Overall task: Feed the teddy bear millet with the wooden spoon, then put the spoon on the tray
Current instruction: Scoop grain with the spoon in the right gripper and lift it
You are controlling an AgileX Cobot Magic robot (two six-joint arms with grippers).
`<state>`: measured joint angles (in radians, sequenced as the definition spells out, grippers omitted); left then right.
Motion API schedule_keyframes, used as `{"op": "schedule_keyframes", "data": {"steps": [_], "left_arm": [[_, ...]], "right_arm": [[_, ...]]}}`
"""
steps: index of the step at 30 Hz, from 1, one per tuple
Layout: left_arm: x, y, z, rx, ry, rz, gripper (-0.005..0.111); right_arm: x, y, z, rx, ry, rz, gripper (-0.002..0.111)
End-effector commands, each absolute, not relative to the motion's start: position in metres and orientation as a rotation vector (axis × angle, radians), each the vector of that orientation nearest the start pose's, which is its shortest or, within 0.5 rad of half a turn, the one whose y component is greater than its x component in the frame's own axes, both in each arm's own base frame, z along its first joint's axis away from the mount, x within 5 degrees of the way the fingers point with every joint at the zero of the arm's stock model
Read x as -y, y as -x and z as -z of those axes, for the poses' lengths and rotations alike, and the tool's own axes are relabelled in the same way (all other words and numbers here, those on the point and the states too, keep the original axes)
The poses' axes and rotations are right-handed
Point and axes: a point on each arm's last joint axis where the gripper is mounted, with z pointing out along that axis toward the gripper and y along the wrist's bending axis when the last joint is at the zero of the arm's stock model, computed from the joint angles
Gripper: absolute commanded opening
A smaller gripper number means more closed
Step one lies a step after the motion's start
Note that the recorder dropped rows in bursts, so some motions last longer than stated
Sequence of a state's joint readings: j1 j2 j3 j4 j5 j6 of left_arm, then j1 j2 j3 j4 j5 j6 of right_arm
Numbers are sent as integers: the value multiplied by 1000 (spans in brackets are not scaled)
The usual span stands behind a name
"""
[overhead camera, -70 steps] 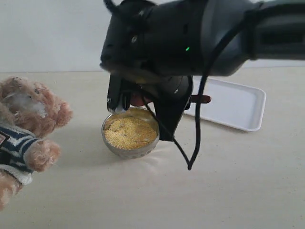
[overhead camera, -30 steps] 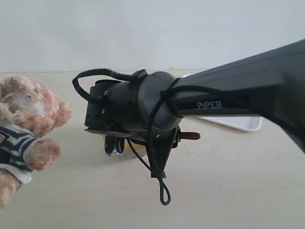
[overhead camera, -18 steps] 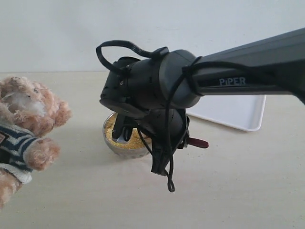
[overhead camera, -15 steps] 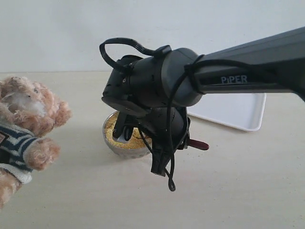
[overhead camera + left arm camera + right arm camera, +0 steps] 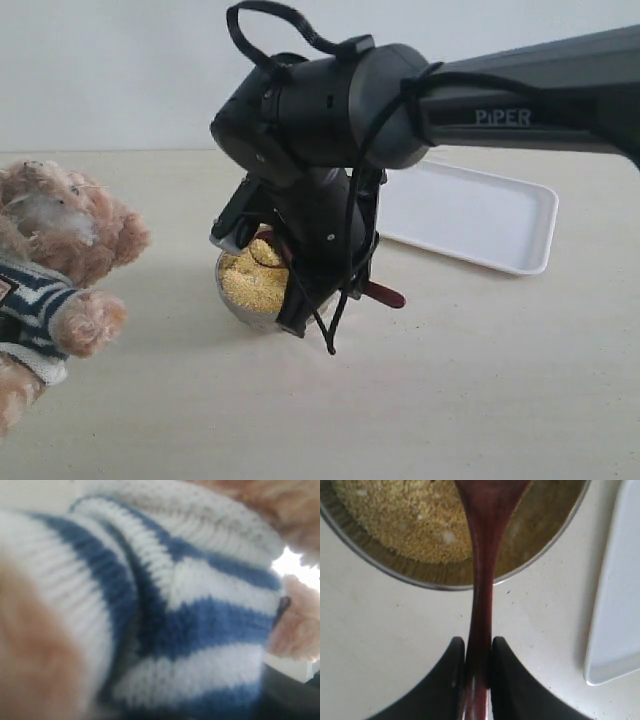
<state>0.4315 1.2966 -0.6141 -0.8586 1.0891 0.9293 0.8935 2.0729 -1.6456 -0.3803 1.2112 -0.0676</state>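
My right gripper [image 5: 474, 651] is shut on the handle of the dark reddish-brown wooden spoon [image 5: 482, 575]. The spoon reaches out over the metal bowl [image 5: 422, 579] of yellow millet [image 5: 402, 522]; its oval end is cut off by the frame edge. In the exterior view the black right arm [image 5: 320, 120] hangs over the bowl [image 5: 238, 303], with the millet [image 5: 250, 280] partly showing and the spoon's handle end [image 5: 384, 296] sticking out to the right. The teddy bear [image 5: 60, 235] sits at the far left. Its striped shirt [image 5: 190, 625] fills the left wrist view; the left gripper is not seen.
The white tray [image 5: 470, 215] lies behind and to the right of the bowl; its rounded rim [image 5: 612, 630] also shows in the right wrist view. The pale tabletop [image 5: 480, 400] spreads in front. A black cable loop [image 5: 330, 335] dangles from the right wrist.
The right arm has lowered and turned over the bowl. The spoon's handle end has dropped slightly and shifted left. The bear has not moved.
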Motion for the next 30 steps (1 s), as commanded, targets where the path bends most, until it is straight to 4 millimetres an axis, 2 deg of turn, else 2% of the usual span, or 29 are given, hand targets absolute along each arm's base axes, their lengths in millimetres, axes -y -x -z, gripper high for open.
{"op": "schedule_keyframes", "data": {"steps": [1, 4, 13, 23, 30], "left_arm": [[-21, -194, -220, -2601, -46, 883, 7], [-21, -194, -220, -2601, -46, 883, 7], [-21, -194, -220, -2601, -46, 883, 7], [-21, -194, -220, -2601, -46, 883, 7], [-21, -194, -220, -2601, -46, 883, 7]], "right_arm": [[-305, -295, -227, -2503, 1476, 392, 3], [-306, -298, -234, -2525, 1457, 295, 3], [-295, -308, -230, -2669, 1345, 95, 3], [-295, -308, -230, -2683, 1344, 50, 3], [-295, -302, -244, -2629, 1374, 42, 3]]}}
